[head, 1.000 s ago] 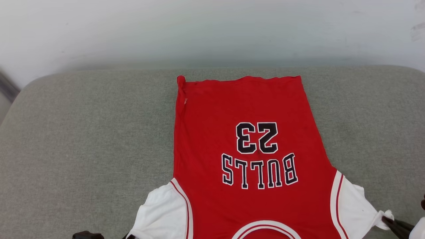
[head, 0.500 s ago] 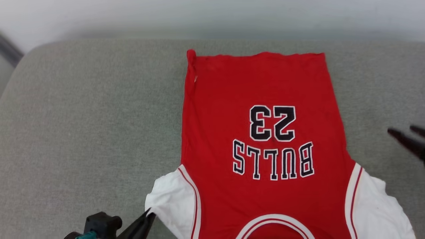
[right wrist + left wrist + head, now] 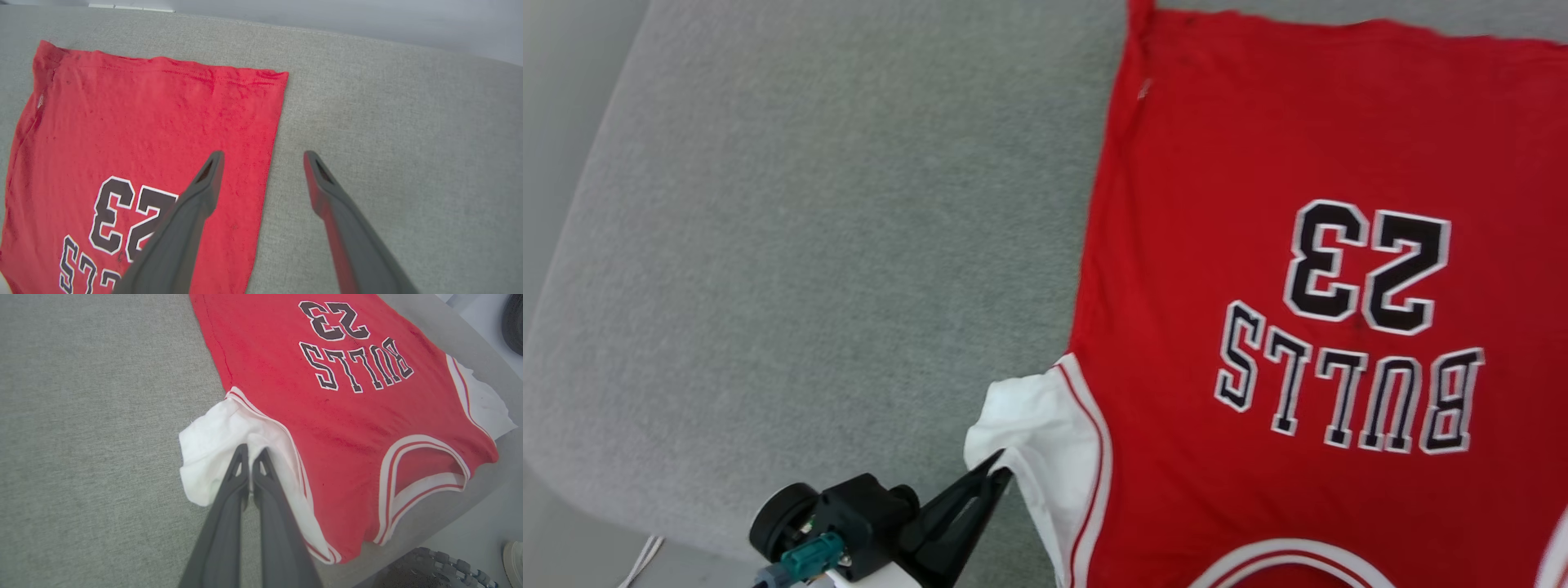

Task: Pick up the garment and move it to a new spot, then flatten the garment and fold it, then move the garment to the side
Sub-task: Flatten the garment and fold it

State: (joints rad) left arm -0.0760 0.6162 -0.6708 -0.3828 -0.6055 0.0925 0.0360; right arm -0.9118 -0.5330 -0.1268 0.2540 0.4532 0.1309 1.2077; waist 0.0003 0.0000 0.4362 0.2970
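Note:
The garment (image 3: 1258, 163), a red T-shirt with white sleeves and black "BULLS 23" lettering, lies flat on a grey cushion with its collar toward me. My left gripper (image 3: 1001, 475) is shut on the bunched white left sleeve (image 3: 1033, 420) at the shirt's lower left. The left wrist view shows the same fingertips (image 3: 242, 453) pressed together in a fold of that sleeve (image 3: 212, 437). My right gripper (image 3: 263, 157) stands open with nothing between its fingers. It hovers over the garment's (image 3: 143, 122) far right side edge, near the hem corner.
The grey cushion (image 3: 809, 245) has bare room to the left of the shirt and beyond its right edge (image 3: 388, 143). Its near edge drops to a pale floor, where a black ribbed wheel (image 3: 429, 567) shows. A pale wall runs behind (image 3: 327, 16).
My right gripper let go of the right sleeve, opened, and moved up beside the shirt's far edge. My left gripper kept its hold on the left sleeve and rose a little. The head camera has swung, shifting the whole picture.

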